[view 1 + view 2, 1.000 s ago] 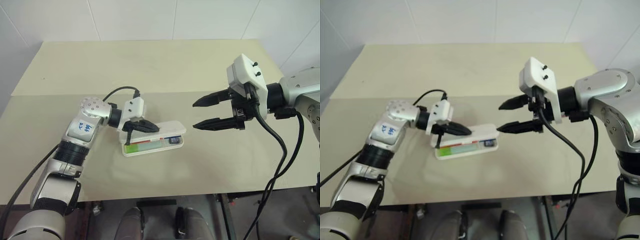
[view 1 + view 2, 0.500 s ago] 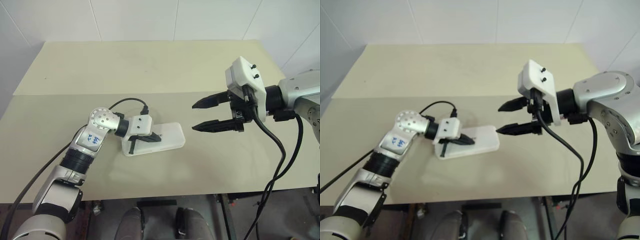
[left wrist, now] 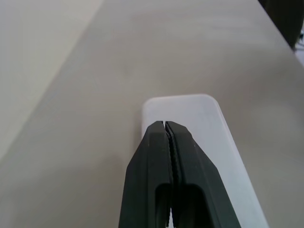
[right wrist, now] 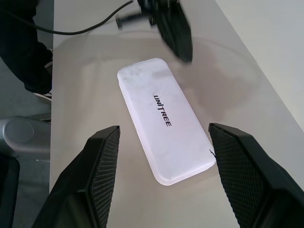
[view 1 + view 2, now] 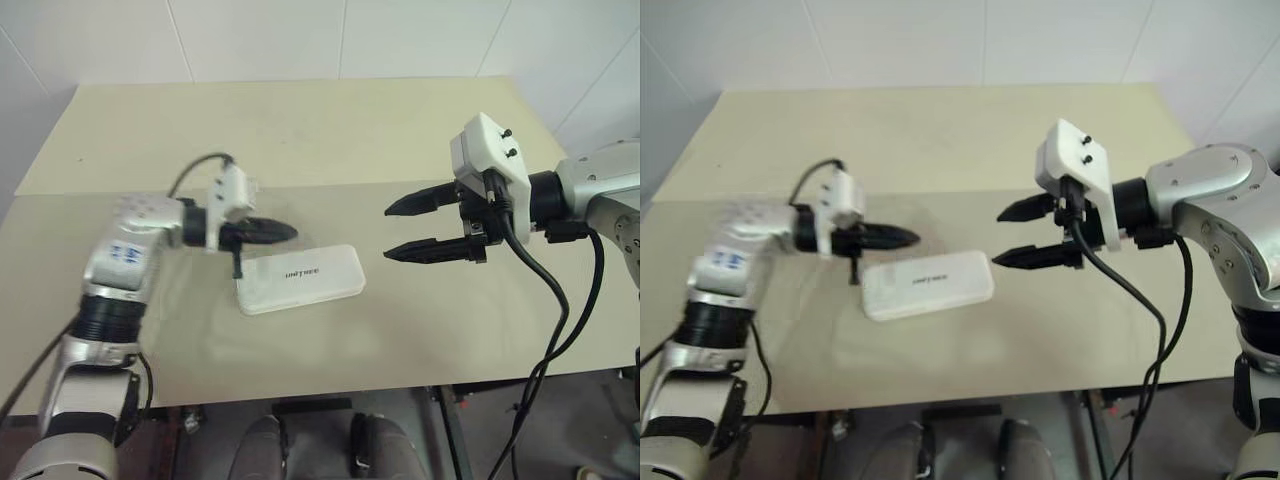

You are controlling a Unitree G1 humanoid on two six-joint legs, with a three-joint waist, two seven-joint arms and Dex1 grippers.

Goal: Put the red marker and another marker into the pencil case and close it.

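The white pencil case (image 5: 300,279) lies flat on the table with its lid down and dark print on top. The red marker and the other marker are hidden. My left gripper (image 5: 288,232) is shut and empty, hovering level just above and behind the case's left end, clear of the lid. In the left wrist view its fingertips (image 3: 165,124) are pressed together over the case (image 3: 190,109). My right gripper (image 5: 388,234) hangs open above the table to the right of the case, pointing left toward it, and the right wrist view shows the case (image 4: 164,118) between its fingers.
The beige table (image 5: 300,130) stretches wide behind and in front of the case, with its front edge near the bottom of the eye views. A black cable (image 5: 545,300) hangs from my right wrist over the table's right side.
The case's lid, open a second ago with its contents showing, was pressed down by my left gripper. That gripper has since lifted up and to the left off the lid. The right gripper stayed still.
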